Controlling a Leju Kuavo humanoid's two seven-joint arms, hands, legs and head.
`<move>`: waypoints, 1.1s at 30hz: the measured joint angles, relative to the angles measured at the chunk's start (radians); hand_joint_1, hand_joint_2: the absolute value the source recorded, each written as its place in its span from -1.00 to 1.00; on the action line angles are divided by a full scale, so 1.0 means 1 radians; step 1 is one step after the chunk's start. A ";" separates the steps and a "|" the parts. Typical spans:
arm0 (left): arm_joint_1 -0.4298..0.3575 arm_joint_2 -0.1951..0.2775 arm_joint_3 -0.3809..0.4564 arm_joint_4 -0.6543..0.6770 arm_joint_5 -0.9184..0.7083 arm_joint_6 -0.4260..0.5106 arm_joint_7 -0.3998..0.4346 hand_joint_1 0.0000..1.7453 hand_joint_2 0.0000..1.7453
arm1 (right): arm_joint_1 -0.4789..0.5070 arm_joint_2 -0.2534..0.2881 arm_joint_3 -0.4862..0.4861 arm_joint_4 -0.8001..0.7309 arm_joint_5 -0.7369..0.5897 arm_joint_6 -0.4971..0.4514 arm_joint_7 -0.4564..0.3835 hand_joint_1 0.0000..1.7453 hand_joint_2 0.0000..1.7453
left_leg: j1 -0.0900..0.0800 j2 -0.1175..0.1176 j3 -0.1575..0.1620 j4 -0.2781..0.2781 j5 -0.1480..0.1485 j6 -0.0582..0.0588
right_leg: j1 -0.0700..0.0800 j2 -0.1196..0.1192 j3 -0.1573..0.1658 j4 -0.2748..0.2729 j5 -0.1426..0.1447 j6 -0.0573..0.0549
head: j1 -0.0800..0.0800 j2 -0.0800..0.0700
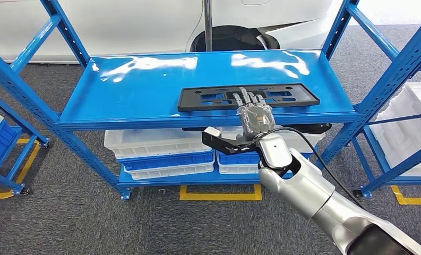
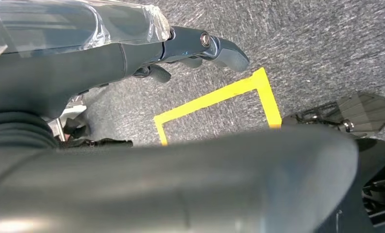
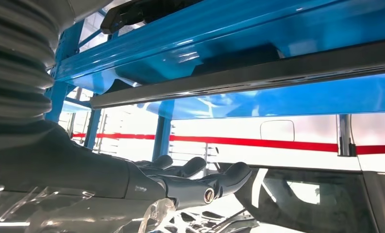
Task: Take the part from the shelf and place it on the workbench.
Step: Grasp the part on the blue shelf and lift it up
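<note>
A flat black part with cut-outs lies near the front edge of the blue shelf. My right hand is raised in front of that edge, with its fingers stretched toward the part and its thumb close beside the palm. It holds nothing. In the right wrist view the right hand has straight fingers, with a gap between them and the shelf edge. The part lies on top. My left hand hangs over the grey floor with its fingers extended and nothing in it.
White and blue bins sit on the lower shelf. More blue racks stand at left and right, the right one holding white bins. Yellow tape marks the carpet. A white car is behind the shelf.
</note>
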 joint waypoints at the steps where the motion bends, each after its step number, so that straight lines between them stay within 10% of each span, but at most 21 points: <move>1: 0.000 0.000 0.000 0.000 0.001 0.000 0.001 -1.00 -1.00 | 0.000 0.000 0.000 0.000 0.000 0.001 -0.001 -1.00 1.00 | 0.000 0.000 0.000 0.000 0.000 0.000 | 0.000 0.000 0.000 0.000 0.000 0.000 | 0.000 0.000; 33: 0.003 0.000 0.000 0.002 0.014 0.000 -0.002 -1.00 -1.00 | 0.002 0.004 0.011 0.072 -0.057 0.034 -0.007 -1.00 1.00 | 0.000 0.000 0.000 0.000 0.000 0.000 | 0.000 0.000 0.000 0.000 0.000 0.000 | 0.000 0.000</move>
